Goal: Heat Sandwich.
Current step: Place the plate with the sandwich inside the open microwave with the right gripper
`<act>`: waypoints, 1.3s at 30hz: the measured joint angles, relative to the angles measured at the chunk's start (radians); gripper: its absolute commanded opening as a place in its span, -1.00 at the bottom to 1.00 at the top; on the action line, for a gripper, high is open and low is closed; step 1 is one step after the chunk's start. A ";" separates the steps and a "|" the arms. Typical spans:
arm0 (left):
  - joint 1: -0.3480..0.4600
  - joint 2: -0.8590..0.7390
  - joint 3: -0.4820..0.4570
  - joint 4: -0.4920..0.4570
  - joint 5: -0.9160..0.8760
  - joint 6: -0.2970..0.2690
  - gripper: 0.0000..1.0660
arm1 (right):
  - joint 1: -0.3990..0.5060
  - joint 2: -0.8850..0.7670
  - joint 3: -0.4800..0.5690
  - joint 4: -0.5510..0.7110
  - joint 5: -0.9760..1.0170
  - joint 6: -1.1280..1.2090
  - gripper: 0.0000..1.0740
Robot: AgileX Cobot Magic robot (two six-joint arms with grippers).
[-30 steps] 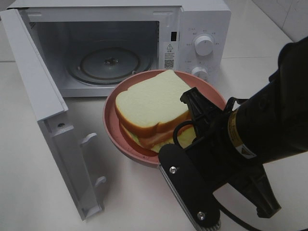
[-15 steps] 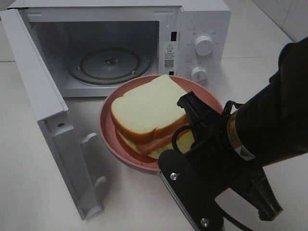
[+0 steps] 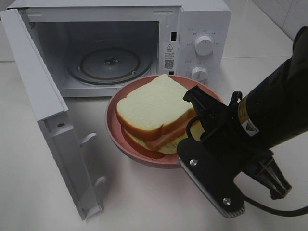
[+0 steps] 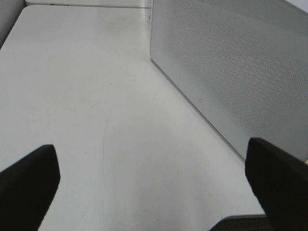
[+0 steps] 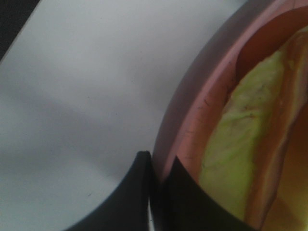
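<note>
The right tool [image 3: 195,103] is clamped on the right rim of the pink plate [image 3: 109,122], its two fingers pressed together over the edge in the right wrist view. Its black arm reaches in low from the right of the exterior view, slanting down toward the plate. The left tool [image 4: 154,192] hangs with fingers wide apart over the bare counter [image 4: 96,96], beside the microwave's [image 3: 202,19] perforated side wall.

The plate holds the sandwich [image 3: 154,108], just before the microwave's open mouth. The door [image 3: 33,86] is swung out left. A glass turntable [image 3: 109,62] lies inside.

Since half a second ago, plate and arm have shifted slightly right.
</note>
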State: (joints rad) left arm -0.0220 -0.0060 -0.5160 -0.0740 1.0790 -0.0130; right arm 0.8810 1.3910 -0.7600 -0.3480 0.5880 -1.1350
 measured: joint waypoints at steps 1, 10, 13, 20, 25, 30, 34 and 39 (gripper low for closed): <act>0.000 0.000 0.000 0.000 0.000 0.000 0.88 | -0.029 0.000 0.000 0.012 -0.007 -0.056 -1.00; 0.000 0.000 0.000 0.000 0.000 0.000 0.88 | -0.120 0.000 0.002 0.046 -0.069 -0.186 -1.00; 0.000 0.000 0.000 0.000 0.000 0.000 0.88 | -0.131 0.000 0.002 0.076 -0.072 -0.223 -1.00; 0.000 0.000 0.000 0.000 0.000 0.000 0.88 | -0.131 0.000 0.002 0.089 -0.078 -0.252 -1.00; 0.000 0.000 0.000 0.000 0.000 0.000 0.88 | -0.131 0.000 0.002 0.091 -0.099 -0.256 -1.00; 0.000 0.000 0.000 0.000 0.000 0.000 0.88 | -0.131 0.005 0.002 0.093 -0.130 -0.256 -1.00; 0.000 0.000 0.000 0.000 0.000 0.000 0.88 | -0.131 0.029 -0.007 0.112 -0.132 -0.256 -1.00; 0.000 0.000 0.000 0.000 0.000 0.000 0.88 | -0.131 0.066 -0.041 0.125 -0.143 -0.256 -1.00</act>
State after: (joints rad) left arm -0.0220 -0.0060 -0.5160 -0.0740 1.0790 -0.0130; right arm 0.7500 1.4570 -0.8010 -0.2230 0.4450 -1.3910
